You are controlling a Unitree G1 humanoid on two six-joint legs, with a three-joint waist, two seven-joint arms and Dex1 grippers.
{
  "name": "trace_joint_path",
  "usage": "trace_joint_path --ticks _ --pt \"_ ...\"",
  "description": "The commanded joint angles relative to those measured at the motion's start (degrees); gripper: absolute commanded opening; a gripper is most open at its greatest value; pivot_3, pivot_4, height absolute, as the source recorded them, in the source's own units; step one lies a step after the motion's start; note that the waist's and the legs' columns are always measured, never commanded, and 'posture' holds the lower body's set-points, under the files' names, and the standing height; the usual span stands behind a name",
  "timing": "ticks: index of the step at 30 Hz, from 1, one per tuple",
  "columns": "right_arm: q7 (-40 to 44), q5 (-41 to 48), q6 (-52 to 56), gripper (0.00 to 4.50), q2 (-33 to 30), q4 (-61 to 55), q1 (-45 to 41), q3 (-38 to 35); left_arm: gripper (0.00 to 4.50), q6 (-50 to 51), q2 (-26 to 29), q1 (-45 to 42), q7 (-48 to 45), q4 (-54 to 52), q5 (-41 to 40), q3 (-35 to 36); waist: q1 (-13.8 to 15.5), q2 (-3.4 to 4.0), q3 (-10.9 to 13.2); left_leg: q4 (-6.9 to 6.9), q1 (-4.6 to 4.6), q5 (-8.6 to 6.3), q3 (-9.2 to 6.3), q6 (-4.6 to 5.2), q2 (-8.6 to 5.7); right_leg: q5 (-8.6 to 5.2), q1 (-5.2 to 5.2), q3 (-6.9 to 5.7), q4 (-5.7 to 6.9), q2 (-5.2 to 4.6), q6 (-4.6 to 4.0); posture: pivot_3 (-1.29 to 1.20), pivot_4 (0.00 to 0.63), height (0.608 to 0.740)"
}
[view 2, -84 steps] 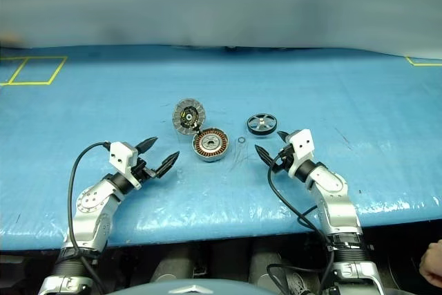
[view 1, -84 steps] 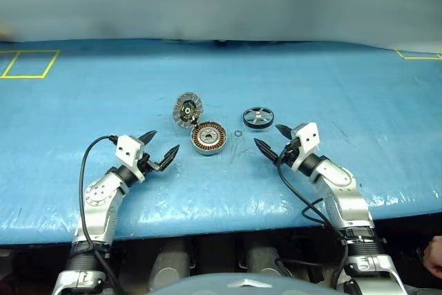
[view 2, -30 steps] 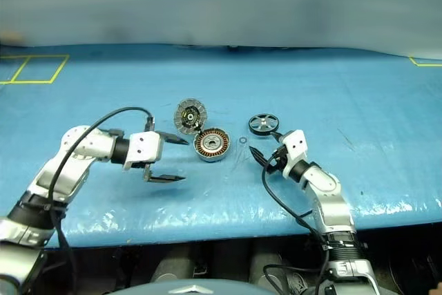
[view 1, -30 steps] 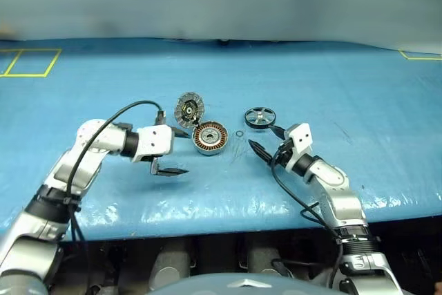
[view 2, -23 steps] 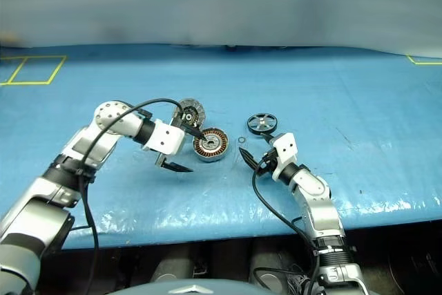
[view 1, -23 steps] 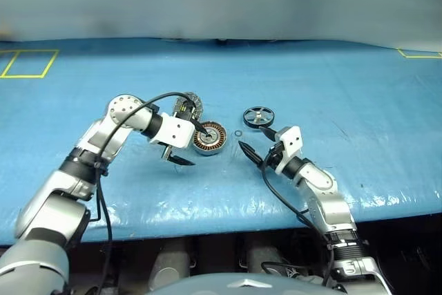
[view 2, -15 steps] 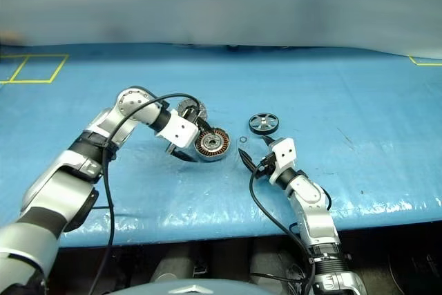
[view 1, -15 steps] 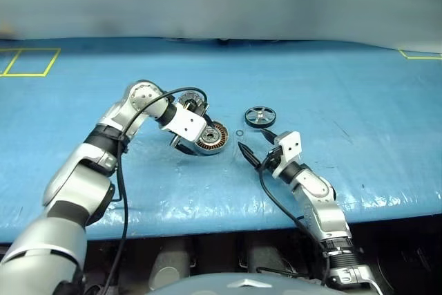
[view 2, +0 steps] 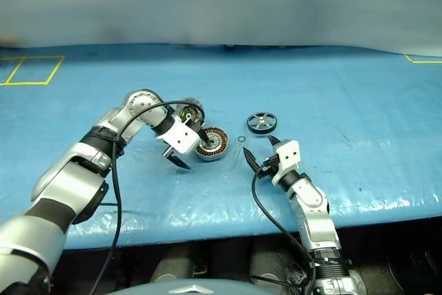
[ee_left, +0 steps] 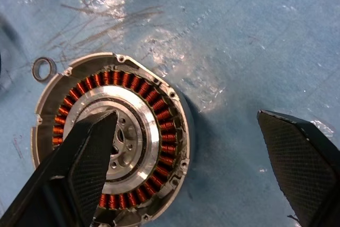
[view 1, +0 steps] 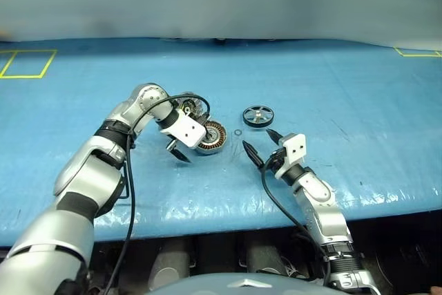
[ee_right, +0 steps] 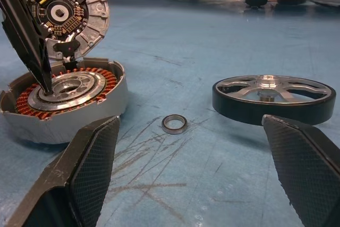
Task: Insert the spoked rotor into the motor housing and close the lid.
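The motor housing (view 1: 210, 137) lies open on the blue mat, copper windings and silver hub (ee_left: 125, 136) facing up. Its lid (ee_right: 68, 13) stands upright at the housing's far edge, inner face showing. The spoked rotor (view 1: 257, 115) lies flat to the housing's right. My left gripper (view 2: 191, 153) is open and points down astride the housing's near-left wall. One finger (ee_left: 87, 160) is over the hub and the other (ee_left: 303, 168) is outside above the mat. My right gripper (view 1: 261, 144) is open and level, just in front of the rotor, holding nothing.
A tiny thin ring (ee_right: 175, 124) lies on the mat between housing and rotor, just ahead of my right gripper. Yellow tape marks (view 1: 27, 63) sit at the far left and far right (view 1: 418, 52). The table's front edge (view 1: 221, 220) runs below both arms.
My left arm has swung in from the left and tipped its gripper down over the housing, one finger now inside the cup. My right gripper has barely moved.
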Motion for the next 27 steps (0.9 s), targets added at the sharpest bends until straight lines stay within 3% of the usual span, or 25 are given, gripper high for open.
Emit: trace_joint_path --ticks 1,13,27 --pt "-0.1 0.5 -1.7 4.48 0.1 -2.4 -0.5 -0.6 4.5 -2.0 -0.8 -2.6 1.3 1.8 1.7 0.2 0.0 0.0 0.0 0.11 -0.06 -0.03 -0.01 0.05 0.01 0.0 -0.02 -0.01 0.02 0.0 -0.01 0.0 0.15 0.74" --pt "-0.6 0.4 -1.6 4.48 0.2 -2.6 0.8 -0.7 4.5 -2.8 -3.2 -7.2 6.2 8.1 4.2 1.1 0.0 -0.02 0.0 0.78 -0.2 -0.27 0.1 0.44 -0.04 0.06 -0.02 0.06 0.25 -0.2 0.1 0.0 0.15 0.74" --pt "-1.0 0.4 -1.3 4.48 0.2 -3.1 1.1 -0.8 4.5 -3.7 -4.1 -6.1 6.0 10.7 8.2 -0.8 0.0 -0.03 0.0 0.79 -0.2 -0.28 0.14 0.44 -0.04 0.04 -0.06 0.08 0.36 -0.22 0.05 0.0 0.15 0.74"
